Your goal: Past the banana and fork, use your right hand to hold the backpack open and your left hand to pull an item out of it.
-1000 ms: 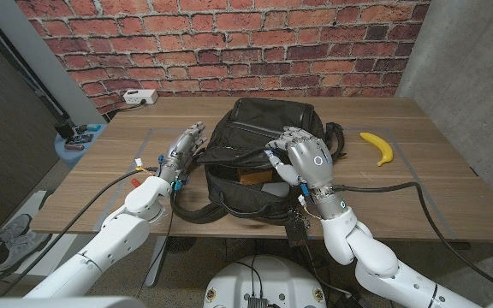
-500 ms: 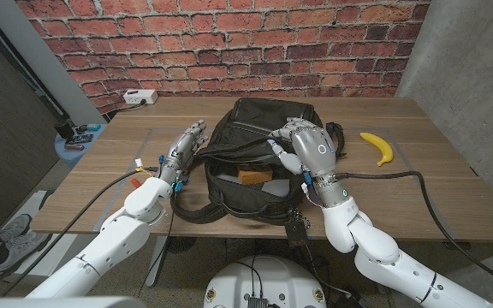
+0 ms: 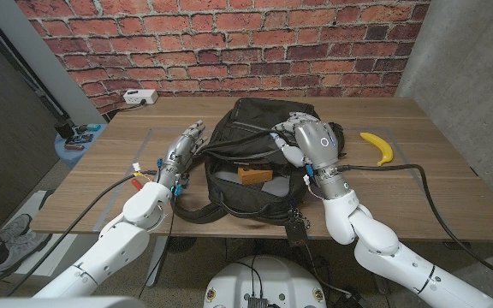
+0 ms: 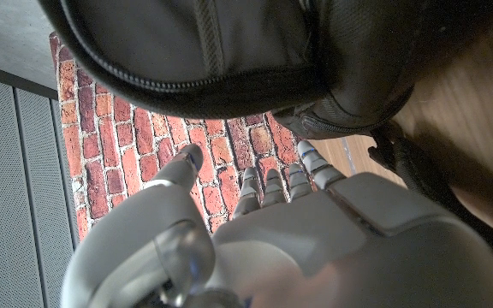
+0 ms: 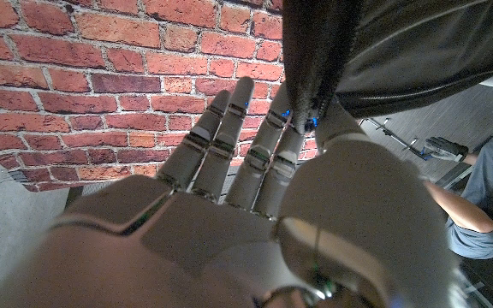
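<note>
Backpack point(image 3: 255, 162) flap pinched by right hand point(image 3: 311, 144); left hand point(image 3: 182, 150), fingers apart, just beside it

Inside the open backpack point(image 3: 259, 162), an orange-brown item point(image 3: 254, 175) is partly covered by the bag's rim, so what it is cannot be told. The right hand point(image 3: 313, 144) hides the upper flap edge beneath it (whether its fingers pinch the fabric cannot be told). A person point(image 5: 478, 201) is cut off by the right wrist picture's edge.

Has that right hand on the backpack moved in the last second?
Yes. The right hand went away from the robot, toward the brick wall, lifting the backpack flap.
</note>
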